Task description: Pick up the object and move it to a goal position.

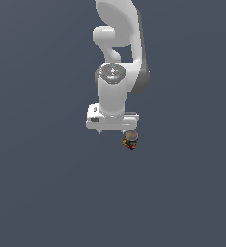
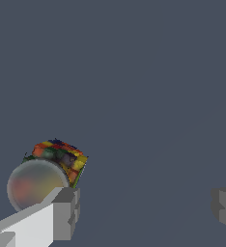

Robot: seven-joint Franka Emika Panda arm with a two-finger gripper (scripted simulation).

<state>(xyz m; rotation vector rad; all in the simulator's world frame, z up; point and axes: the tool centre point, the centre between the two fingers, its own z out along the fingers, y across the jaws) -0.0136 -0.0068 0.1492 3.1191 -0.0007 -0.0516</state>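
Wide-spread tool (image 2: pixel 146 207) fingers (image 2: pixel 62 212) hang empty; one sits just beside the mottled object (image 2: pixel 57 161) on the plain grey surface (image 1: pixel 47 193).

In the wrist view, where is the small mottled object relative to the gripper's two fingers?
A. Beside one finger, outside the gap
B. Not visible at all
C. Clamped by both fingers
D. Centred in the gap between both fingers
A. In the wrist view the object sits right by one finger, while the gap to the other finger shows only bare floor; the gripper is open and holds nothing.
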